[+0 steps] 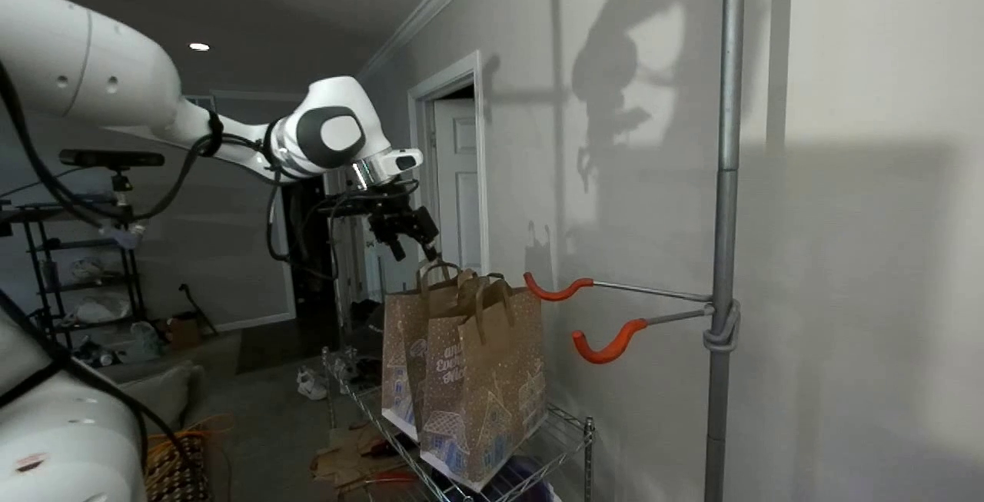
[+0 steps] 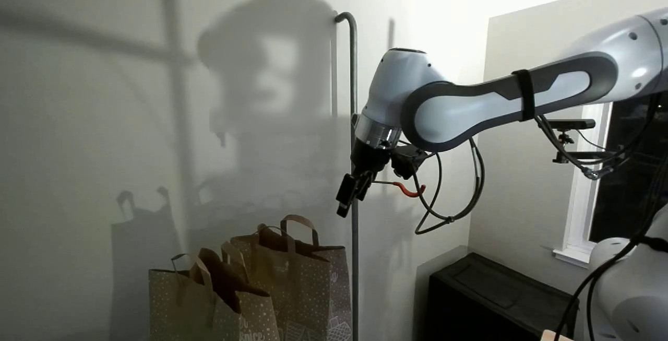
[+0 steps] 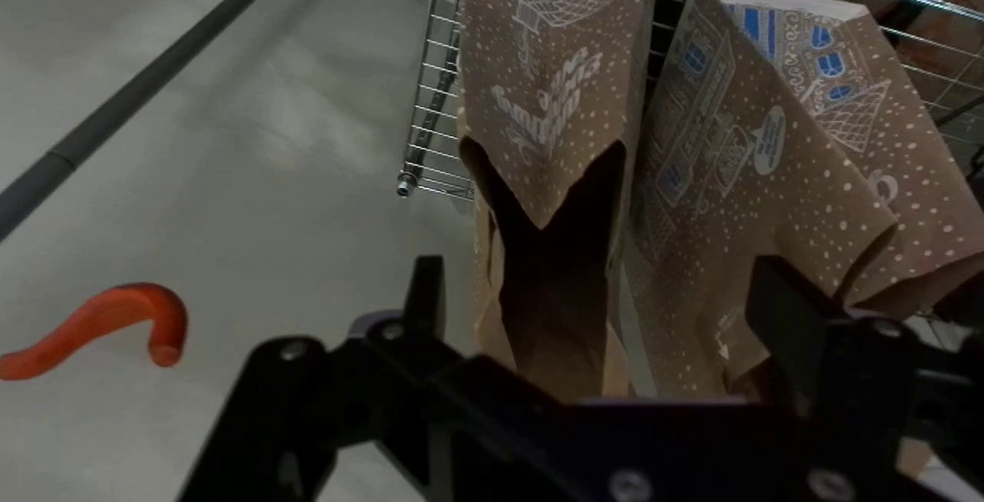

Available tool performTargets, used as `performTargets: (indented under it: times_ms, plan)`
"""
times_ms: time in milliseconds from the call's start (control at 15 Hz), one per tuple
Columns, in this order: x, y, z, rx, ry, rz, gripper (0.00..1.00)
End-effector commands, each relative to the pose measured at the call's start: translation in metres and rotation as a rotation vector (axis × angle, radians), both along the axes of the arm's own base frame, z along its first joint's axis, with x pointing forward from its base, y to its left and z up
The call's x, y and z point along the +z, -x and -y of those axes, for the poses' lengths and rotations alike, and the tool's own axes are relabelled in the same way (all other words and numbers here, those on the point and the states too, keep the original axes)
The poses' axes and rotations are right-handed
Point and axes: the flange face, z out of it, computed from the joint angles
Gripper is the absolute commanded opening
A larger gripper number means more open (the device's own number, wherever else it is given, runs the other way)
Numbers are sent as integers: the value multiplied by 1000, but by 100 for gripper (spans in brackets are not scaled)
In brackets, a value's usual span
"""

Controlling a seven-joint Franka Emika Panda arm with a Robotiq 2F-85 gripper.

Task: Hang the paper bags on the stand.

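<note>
Blocky and black, the end effector (image 3: 598, 290) hangs, jaws wide apart, near speckled, boxy paper bags (image 3: 542, 133).

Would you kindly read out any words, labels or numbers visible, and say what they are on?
"and": paper bag nearer the stand.
"Nice": same bag; the line between is blurred.
"nice": farther paper bag.
Too blurred: wrist-view lettering, any other print.
Too small: print in the white oval.

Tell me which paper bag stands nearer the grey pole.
The left bag in the wrist view: it stands between the pole and the other bag, which sits farther right, at an angle.
</note>
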Motion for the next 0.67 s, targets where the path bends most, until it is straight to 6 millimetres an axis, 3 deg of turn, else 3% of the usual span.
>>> performTargets:
  times_ms: [0,267,600]
  plan:
    - [-11,-38,-37,80,-26,-47,100]
    - [-32,-65,-58,108,-19,-91,100]
    - [-52,-97,-64,59,44,-55,100]
